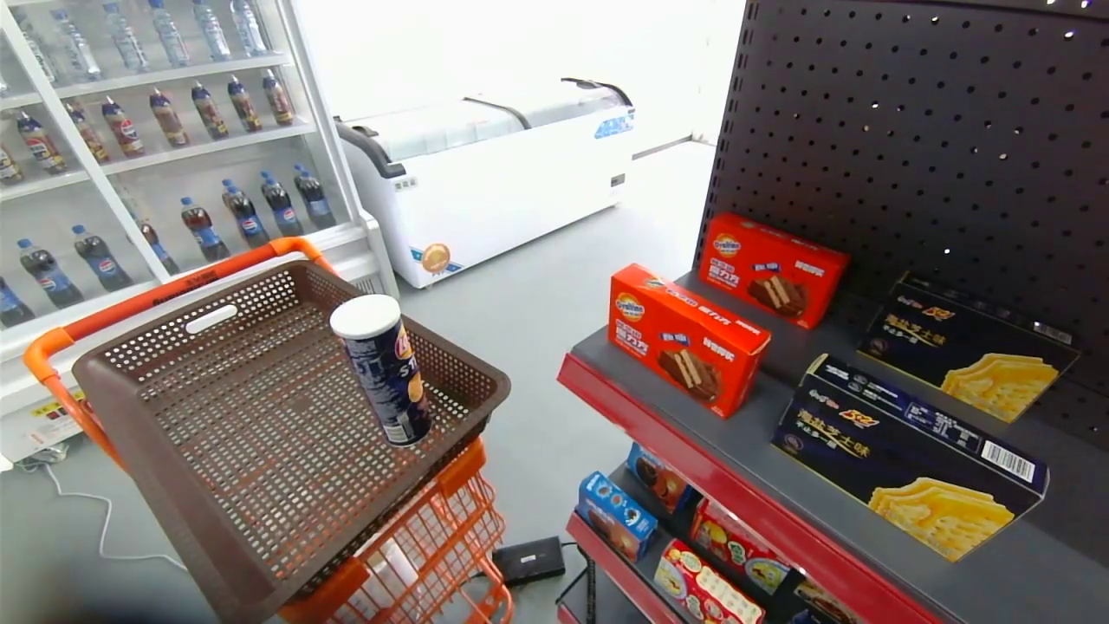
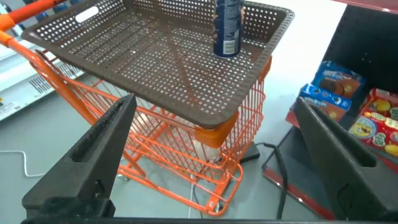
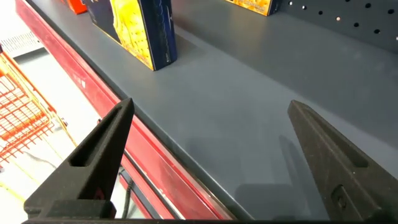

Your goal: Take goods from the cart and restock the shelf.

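Standing goods: one dark blue can [image 1: 383, 368] with a white lid is upright in the brown basket [image 1: 251, 433], close to the basket corner nearest the shelf [image 1: 1022, 572].
Basket: perforated plastic, seated on top of the orange cart [image 1: 433, 537]. The cart stands on the floor to the left of the shelf, across a narrow gap.
Left arm: the left gripper [image 2: 214, 106] hangs on the cart side and is angled down toward the basket's near corner and the wire frame under it.
Left claw state: both fingers are spread wide with nothing between them. They are well apart from the can, which stands at the far side of the basket in the left wrist view.
Right arm: the right gripper [image 3: 211, 107] is held over the bare grey top of the shelf, just inside the red front edge.
Right claw state: the fingers are spread wide, grasping nothing and touching nothing.
Shelf top: two red boxes [image 1: 689, 338] sit toward the left end and two dark boxes [image 1: 910, 459] with yellow pictures toward the right. One of each kind is at the front, the other behind it near the pegboard [image 1: 910, 113].
Lower shelf: a blue box [image 1: 617, 516] and other colourful packs.
Surroundings: a glass-door cooler [image 1: 173, 130] of bottles, a white chest freezer [image 1: 502, 173], and a black device [image 1: 528, 559] on the floor by the cart.
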Motion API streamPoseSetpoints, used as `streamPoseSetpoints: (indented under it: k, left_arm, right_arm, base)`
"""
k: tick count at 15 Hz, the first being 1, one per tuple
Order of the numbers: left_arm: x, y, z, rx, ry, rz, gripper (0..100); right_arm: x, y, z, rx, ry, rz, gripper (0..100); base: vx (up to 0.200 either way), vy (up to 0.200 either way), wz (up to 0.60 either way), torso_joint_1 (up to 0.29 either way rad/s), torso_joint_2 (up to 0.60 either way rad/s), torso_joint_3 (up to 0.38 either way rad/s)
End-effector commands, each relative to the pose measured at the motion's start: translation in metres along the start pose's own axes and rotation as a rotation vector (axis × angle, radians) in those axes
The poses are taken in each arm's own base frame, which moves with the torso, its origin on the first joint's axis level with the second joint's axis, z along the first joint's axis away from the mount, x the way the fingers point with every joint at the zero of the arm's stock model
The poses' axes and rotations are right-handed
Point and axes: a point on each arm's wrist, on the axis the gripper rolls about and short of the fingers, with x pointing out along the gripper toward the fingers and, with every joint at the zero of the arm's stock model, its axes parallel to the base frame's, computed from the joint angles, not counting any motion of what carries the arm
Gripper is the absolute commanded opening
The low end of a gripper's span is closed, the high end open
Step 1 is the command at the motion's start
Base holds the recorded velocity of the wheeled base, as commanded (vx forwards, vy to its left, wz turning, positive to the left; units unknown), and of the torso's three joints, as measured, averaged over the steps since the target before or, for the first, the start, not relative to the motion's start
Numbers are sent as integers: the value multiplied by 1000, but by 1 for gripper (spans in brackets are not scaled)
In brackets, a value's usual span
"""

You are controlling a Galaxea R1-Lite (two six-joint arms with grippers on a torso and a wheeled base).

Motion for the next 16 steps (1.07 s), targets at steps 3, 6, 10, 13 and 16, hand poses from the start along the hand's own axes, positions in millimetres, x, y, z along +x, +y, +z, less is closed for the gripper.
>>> streamPoseSetpoints:
  k: [3,6,10,13,16]
  left_arm:
    - [41,5,47,-14,259,-82,100]
    - [88,11,75,-26,384,-94,100]
    - [140,16,92,-24,402,-99,100]
    - [182,18,88,-21,387,-103,100]
    - [218,20,78,-15,383,-104,100]
  right_arm:
    - [0,0,0,0,0,0,100]
    - [0,0,0,0,0,0,100]
    - [0,0,0,0,0,0,100]
    - [0,0,0,0,0,0,100]
    - [0,0,0,0,0,2,100]
  base:
    - [0,0,0,0,0,0]
    - [0,0,0,0,0,0]
    - [0,0,0,0,0,0]
    - [0,0,0,0,0,0]
    - [0,0,0,0,0,0]
